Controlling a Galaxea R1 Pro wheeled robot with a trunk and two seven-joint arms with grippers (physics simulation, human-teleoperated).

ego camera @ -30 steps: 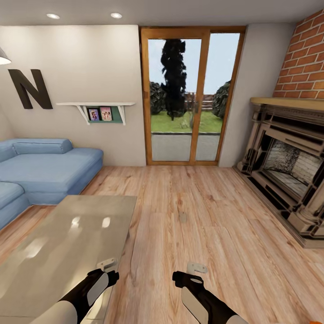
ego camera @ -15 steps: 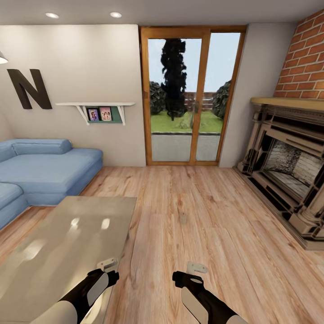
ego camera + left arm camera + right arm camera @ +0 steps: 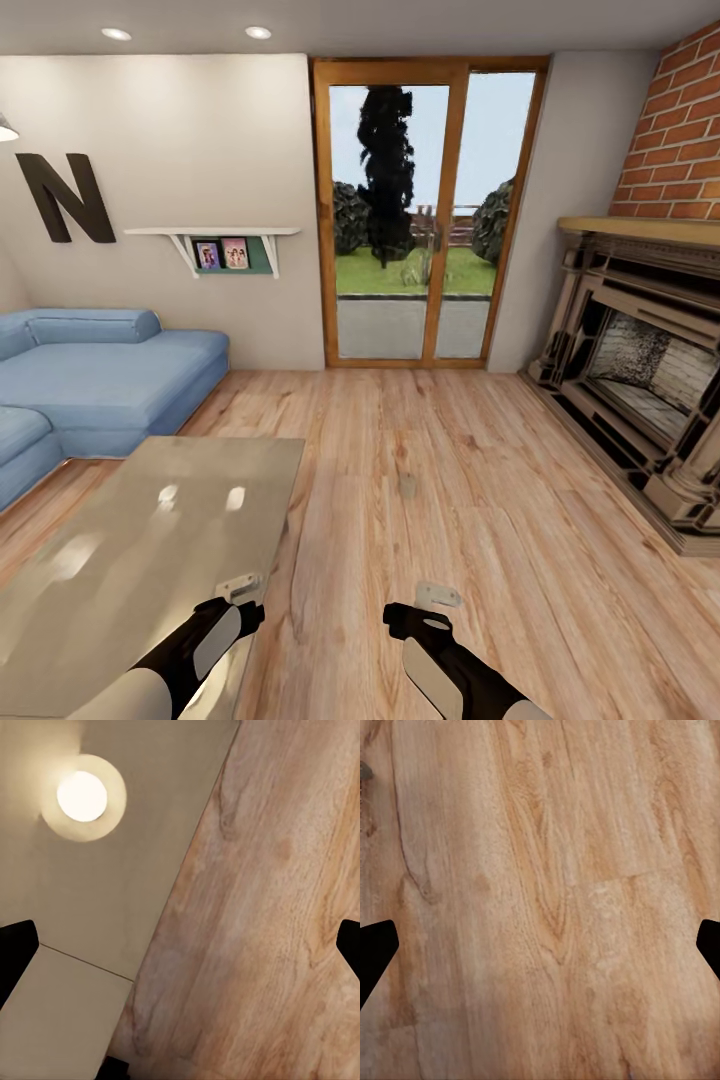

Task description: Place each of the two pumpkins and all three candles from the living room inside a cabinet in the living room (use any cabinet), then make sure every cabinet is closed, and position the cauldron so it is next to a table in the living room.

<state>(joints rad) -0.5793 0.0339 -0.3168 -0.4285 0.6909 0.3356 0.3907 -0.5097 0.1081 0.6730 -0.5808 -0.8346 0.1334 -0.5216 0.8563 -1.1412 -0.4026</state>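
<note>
The table [image 3: 150,530], low with a glossy grey top, stands at the lower left of the head view. My left gripper [image 3: 238,588] hangs open over its near right edge. In the left wrist view that gripper [image 3: 180,952] has its dark fingertips [image 3: 15,956] far apart above the table top [image 3: 97,885] and the plank floor. My right gripper [image 3: 437,596] is open over bare floor to the table's right. Its wrist view [image 3: 540,949] has wood planks between the wide-set fingertips [image 3: 375,952]. The pumpkins, candles, cabinet and cauldron are out of view.
A blue corner sofa [image 3: 100,375] sits at the left behind the table. Glazed wooden doors [image 3: 425,210] are straight ahead. The ornate fireplace surround [image 3: 640,370] and brick chimney [image 3: 680,130] line the right wall. Open plank floor [image 3: 450,470] runs down the middle.
</note>
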